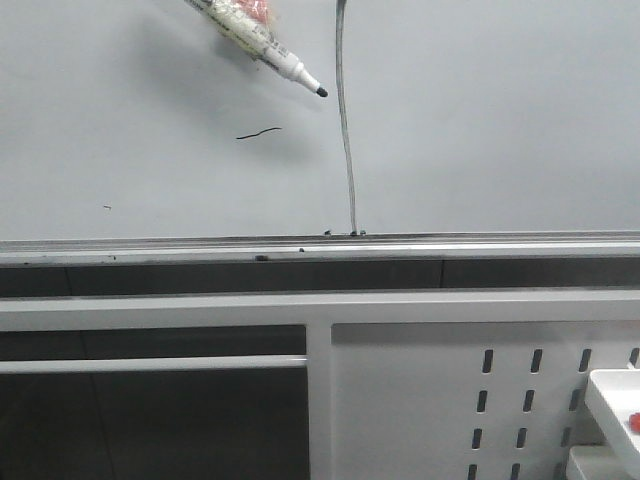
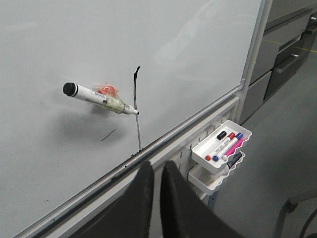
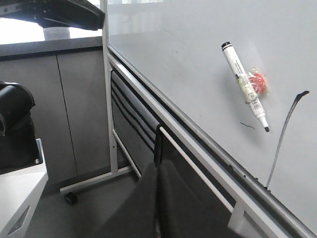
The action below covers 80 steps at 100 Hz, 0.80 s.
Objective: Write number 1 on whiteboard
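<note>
Front view: short black stroke on whiteboard [image 1: 500, 120], marker [image 1: 262, 40] beside.

A short black stroke [image 1: 347, 120] on the whiteboard [image 1: 480, 120]

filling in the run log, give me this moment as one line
number 1: not drawn on whiteboard | marker: against board, uncapped, unheld | left gripper: shut, empty | right gripper: shut, empty

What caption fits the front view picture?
A marker sits beside a short black stroke on the whiteboard.
</note>
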### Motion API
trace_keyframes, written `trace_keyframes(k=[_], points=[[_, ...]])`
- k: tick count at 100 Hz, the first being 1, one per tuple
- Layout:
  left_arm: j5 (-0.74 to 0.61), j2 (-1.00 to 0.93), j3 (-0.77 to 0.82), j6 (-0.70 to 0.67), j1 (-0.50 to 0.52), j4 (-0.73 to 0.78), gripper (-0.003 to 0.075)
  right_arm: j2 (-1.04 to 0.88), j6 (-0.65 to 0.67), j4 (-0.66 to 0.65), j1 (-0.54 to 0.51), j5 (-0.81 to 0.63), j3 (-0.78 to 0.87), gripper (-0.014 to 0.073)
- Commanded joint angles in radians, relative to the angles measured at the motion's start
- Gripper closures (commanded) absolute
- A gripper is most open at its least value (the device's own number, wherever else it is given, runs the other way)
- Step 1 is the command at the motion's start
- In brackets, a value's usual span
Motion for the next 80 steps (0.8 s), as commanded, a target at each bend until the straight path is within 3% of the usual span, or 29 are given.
trace_keyframes(k=[1, 16, 62, 74, 80], points=[[-0.013, -0.061, -0.025, -0.002, 0.001, -0.005, 0.0740, 0.003, 0.003, 0.024, -0.006, -0.062, -0.024, 0.0643], [0.054, -0.125, -0.025, -0.002, 0.001, -0.010, 0.0740, 0.003, 0.003, 0.024, -0.006, -0.062, -0.024, 0.0643], [0.052, -0.136, -0.025, 0.003, 0.001, 0.008, 0.0740, 0.003, 0.003, 0.024, -0.006, -0.062, -0.024, 0.0643], [0.002, -0.138, 0.022, 0.005, 0.001, 0.088, 0.0740, 0.003, 0.003, 0.024, -0.006, -0.062, -0.024, 0.0643], [-0.088, -0.138, 0.064, 0.005, 0.001, 0.127, 0.0740, 0.003, 0.003, 0.024, -0.006, -0.062, -0.024, 0.0643]])
